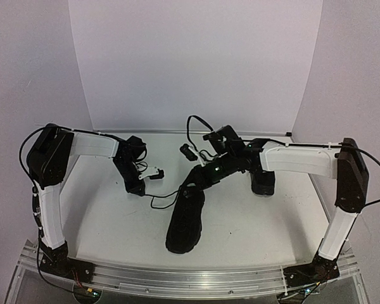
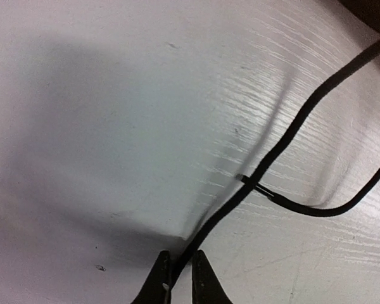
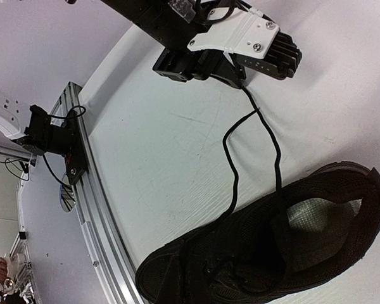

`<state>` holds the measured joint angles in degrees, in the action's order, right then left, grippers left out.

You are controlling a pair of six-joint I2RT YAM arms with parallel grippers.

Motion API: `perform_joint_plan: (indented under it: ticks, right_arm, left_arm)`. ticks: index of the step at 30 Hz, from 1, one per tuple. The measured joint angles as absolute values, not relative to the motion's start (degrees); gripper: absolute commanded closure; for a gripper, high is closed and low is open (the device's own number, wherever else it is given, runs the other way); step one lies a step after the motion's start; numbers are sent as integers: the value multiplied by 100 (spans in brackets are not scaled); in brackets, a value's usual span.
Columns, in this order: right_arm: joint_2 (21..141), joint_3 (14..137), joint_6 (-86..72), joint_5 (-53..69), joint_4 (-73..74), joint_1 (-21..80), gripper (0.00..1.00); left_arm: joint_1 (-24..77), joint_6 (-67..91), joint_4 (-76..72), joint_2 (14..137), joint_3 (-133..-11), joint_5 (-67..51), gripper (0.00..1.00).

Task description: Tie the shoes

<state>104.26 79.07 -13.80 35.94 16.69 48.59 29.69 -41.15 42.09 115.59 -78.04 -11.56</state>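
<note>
As the left gripper (image 2: 180, 285) is pinching the lace (image 2: 285, 136) between narrow fingertips (image 2: 159, 282), right gripper (image 1: 189, 189) closed, that shallow hold is risking it slipping free.

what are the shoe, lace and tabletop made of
The shoe looks like matte black woven mesh, probably synthetic: weave texture shows. The lace is thin black cord, likely woven, too fine to confirm. The table seems white wood-grain laminate or painted wood: faint grain lines, slight sheen.
</note>
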Motion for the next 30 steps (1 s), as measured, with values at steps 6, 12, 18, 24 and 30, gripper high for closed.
perform_joint_plan:
  ticks: [6,12,18,24,30]
  right_arm:
    - [10427,7907,-1384,3586,1669,4823,100]
    - [10427,7907,-1424,3538,1671,4812,100]
    - [10427,7907,-1481,3435,1671,4812,100]
    - [10427,7907,-1565,3316,1660,4801,100]
    - [10431,7907,-1659,3211,1632,4775,100]
  left_arm:
    - [2975,-3837,4190,11541,-7798,-1064,100]
    - [3102,-2959,3770,10743,-7262,-877,100]
    - [3537,-2297,3292,8600,-6411,-742,100]
    - [3920,-1833,3380,7721,-6398,-682,100]
    - [4112,-1647,3601,6603,-6219,-1117,100]
